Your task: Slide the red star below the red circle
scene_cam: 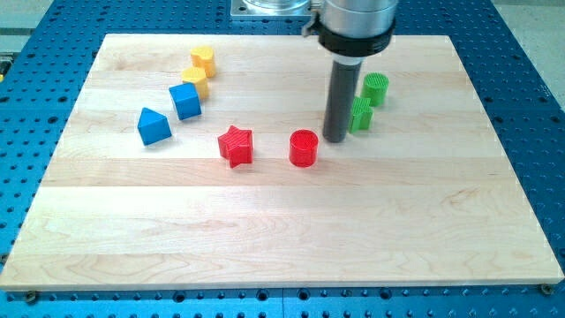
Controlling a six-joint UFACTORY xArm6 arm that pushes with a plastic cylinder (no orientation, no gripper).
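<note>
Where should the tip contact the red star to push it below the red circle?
No grasp possible, only pushing. Meet the red star on its upper-left side and drive it toward the view's bottom-right, since it lies level with and left of the red circle. My tip now sits right of the circle, beside a green block.

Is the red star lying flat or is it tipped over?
Flat. The red star sits level on the wooden board, its star-shaped top face showing, to the view's left of the red circle.
</note>
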